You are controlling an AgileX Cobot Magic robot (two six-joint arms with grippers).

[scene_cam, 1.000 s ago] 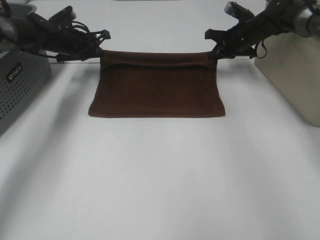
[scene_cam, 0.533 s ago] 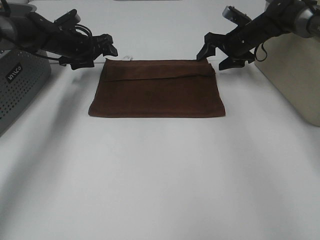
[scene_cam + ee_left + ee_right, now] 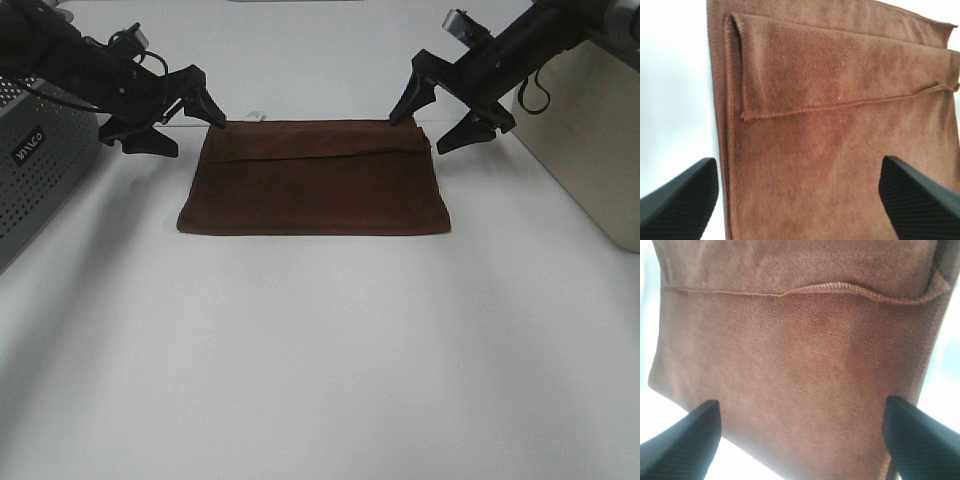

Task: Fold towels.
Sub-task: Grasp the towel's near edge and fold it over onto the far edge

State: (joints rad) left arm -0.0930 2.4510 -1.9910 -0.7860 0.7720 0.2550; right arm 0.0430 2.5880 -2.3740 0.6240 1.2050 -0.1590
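Observation:
The dark brown towel [image 3: 315, 180] lies folded flat on the white table [image 3: 320, 350], with a hemmed flap laid over its far part and a small white tag [image 3: 257, 115] at the far left corner. My left gripper [image 3: 185, 122] is open and empty, hovering just off the towel's far left corner. My right gripper [image 3: 445, 112] is open and empty above the far right corner. The left wrist view shows the towel [image 3: 840, 125] between the spread fingers [image 3: 680, 200]. The right wrist view shows the towel [image 3: 795, 355] between the fingers [image 3: 685, 440].
A grey perforated metal box [image 3: 35, 170] stands at the left edge. A beige box [image 3: 590, 140] stands at the right edge. Bare white table stretches in front of the towel.
Both grippers have let go of the towel's far edge, opened wide and shifted at about the same height. The held-up edge has dropped, so the towel now lies flat in its fold.

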